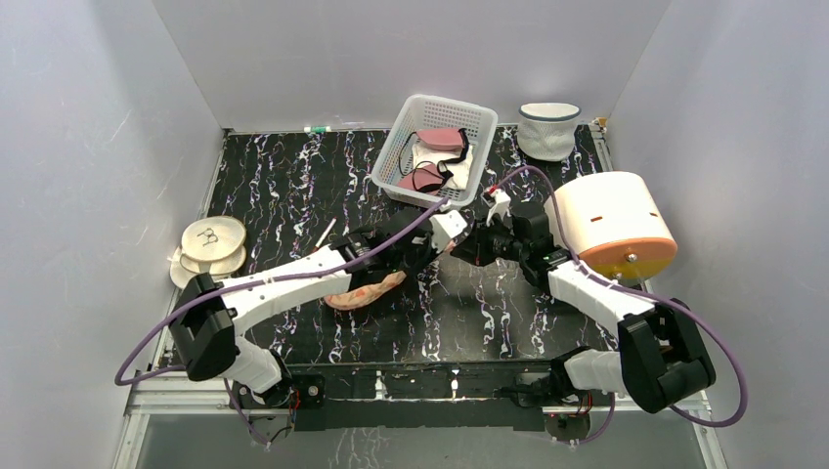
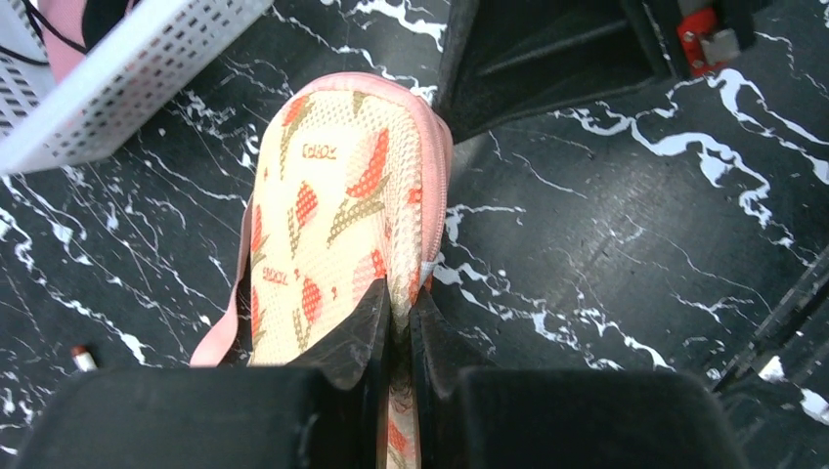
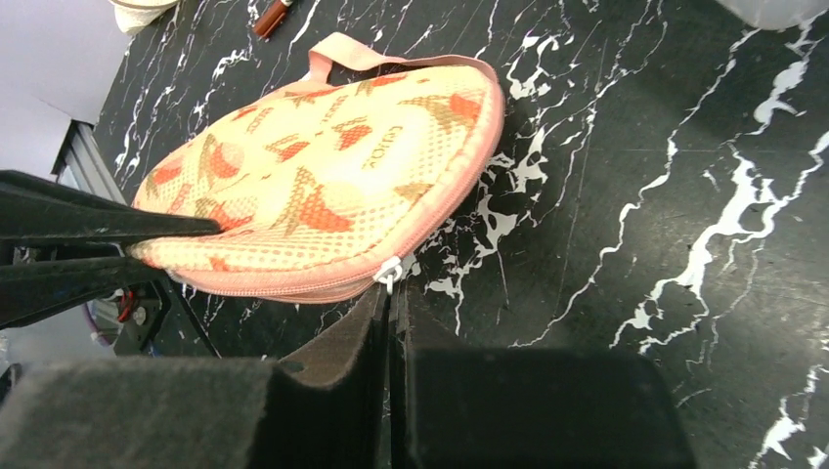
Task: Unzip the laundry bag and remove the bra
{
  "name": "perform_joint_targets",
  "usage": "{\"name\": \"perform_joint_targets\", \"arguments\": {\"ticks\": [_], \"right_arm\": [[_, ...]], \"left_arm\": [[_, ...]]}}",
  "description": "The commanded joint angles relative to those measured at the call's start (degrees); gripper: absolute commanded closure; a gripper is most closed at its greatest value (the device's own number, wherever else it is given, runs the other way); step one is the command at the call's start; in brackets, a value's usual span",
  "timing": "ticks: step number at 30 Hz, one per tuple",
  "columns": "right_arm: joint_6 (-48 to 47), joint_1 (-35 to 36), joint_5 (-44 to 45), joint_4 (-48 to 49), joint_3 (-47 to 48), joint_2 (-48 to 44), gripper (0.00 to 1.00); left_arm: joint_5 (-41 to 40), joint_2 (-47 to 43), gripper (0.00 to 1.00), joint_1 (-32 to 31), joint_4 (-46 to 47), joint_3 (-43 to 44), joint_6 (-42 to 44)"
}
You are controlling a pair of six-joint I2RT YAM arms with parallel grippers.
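The peach-pink laundry bag (image 1: 367, 291) with red-green print lies zipped under my left arm. My left gripper (image 1: 411, 264) is shut on one end of the bag's edge in the left wrist view (image 2: 332, 195), with cloth pinched between the jaws (image 2: 399, 313). My right gripper (image 1: 467, 249) is shut, its tips (image 3: 391, 293) at the silver zip pull (image 3: 390, 274) on the salmon zip trim of the bag (image 3: 313, 176). The pull's ring goes between the tips. The left fingers (image 3: 98, 225) show at the bag's other end. The white bra is in the basket at the back.
A white basket (image 1: 467, 112) holding pink bras with black straps stands at the back. A white mesh tub (image 1: 547, 129) is at the back right, a large cream and orange drum (image 1: 611, 225) at the right, and a cream disc case (image 1: 210, 242) at the left.
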Motion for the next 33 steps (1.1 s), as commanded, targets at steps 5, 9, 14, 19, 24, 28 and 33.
{"name": "perform_joint_targets", "arguments": {"ticks": [5, 9, 14, 19, 24, 28, 33], "right_arm": [[-0.8, -0.4, -3.3, 4.8, -3.7, -6.4, 1.0], [0.1, 1.0, -4.9, 5.2, -4.8, -7.1, 1.0], [1.6, 4.8, -4.8, 8.1, -6.3, -6.6, 1.0], [5.4, 8.6, -4.6, 13.2, -6.8, -5.5, 1.0], [5.3, 9.8, -3.4, 11.0, -5.1, -4.8, 1.0], [5.0, 10.1, -2.7, 9.6, -5.0, -6.1, 1.0], [5.2, 10.3, -2.0, 9.3, -5.6, -6.7, 1.0]], "left_arm": [[-4.6, 3.9, 1.0, -0.3, 3.9, 2.5, 4.5], [-1.7, 1.7, 0.88, -0.3, 0.5, -0.4, -0.5], [2.7, -5.9, 0.51, -0.4, -2.8, -5.7, -8.4], [4.9, -9.0, 0.33, -0.4, -2.6, -5.9, -15.8], [3.3, -5.1, 0.38, -0.5, -2.8, -2.7, -17.9], [2.5, -1.5, 0.49, -0.5, -2.1, -1.2, -16.7], [3.8, -0.5, 0.62, -0.5, -1.9, -1.1, -15.8]]}}
